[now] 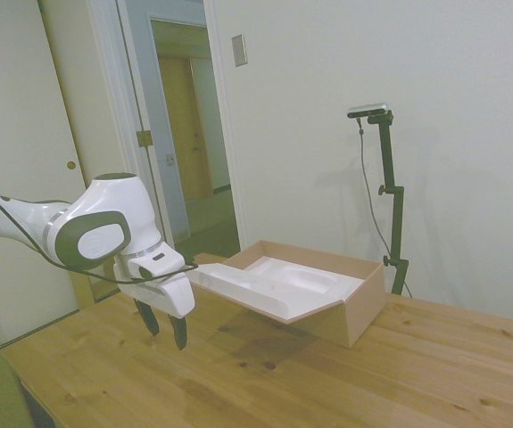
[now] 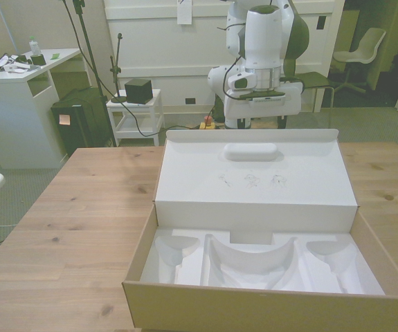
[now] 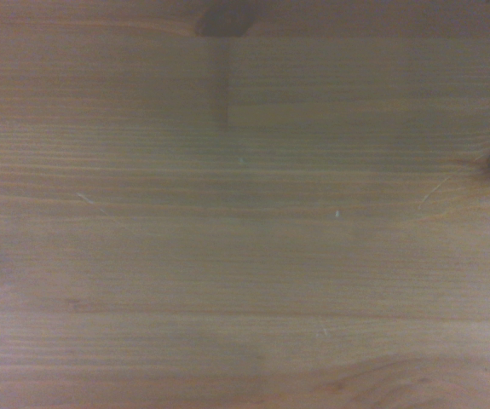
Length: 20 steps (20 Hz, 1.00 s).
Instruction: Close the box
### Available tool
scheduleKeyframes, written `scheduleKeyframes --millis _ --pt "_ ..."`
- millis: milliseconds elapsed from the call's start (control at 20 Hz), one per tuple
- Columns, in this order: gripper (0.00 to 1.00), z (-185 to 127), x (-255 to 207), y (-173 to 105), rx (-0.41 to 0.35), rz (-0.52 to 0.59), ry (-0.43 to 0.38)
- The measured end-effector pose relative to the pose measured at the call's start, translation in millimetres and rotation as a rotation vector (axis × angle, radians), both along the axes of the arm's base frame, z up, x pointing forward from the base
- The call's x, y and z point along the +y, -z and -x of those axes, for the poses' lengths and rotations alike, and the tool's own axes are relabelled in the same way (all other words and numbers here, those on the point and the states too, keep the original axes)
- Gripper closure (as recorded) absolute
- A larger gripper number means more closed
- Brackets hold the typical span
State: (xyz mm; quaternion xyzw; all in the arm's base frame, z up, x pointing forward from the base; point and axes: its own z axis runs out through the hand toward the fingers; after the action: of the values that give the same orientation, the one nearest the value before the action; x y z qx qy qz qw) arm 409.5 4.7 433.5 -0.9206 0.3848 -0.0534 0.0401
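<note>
Box (image 2: pixel 268 304) on table (image 2: pixel 74 228), arm (image 1: pixel 104 232) behind.

The wide white-lined flap lid (image 2: pixel 254 173) of the long brown cardboard box (image 1: pixel 345 308) is slanting out over the wooden table (image 1: pixel 399 374), its free edge hanging clear of the boards, so open air is running beneath it. The white two-finger gripper (image 1: pixel 165 325) is hovering just beside that edge with its dark fingers (image 1: pixel 179 332) fully parted and pointing down, bare planks showing below it in the wrist view. The box is taking up the middle, leaving open boards on the front view's left and right.
</note>
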Motion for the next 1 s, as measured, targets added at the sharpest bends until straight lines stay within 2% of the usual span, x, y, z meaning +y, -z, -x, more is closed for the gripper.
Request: scheduleKeyframes --millis 200,400,600,850,1000 --pt "0.0 -2 0 0 -0.008 0.0 0.0" --pt "0.0 -11 0 -9 -0.055 0.002 -0.001" --pt "0.0 -33 -3 -21 -0.124 0.008 0.0" --pt "0.0 -66 -14 -58 -0.235 0.034 -0.011" --pt "0.0 -74 -19 -85 -0.296 0.053 -0.029"
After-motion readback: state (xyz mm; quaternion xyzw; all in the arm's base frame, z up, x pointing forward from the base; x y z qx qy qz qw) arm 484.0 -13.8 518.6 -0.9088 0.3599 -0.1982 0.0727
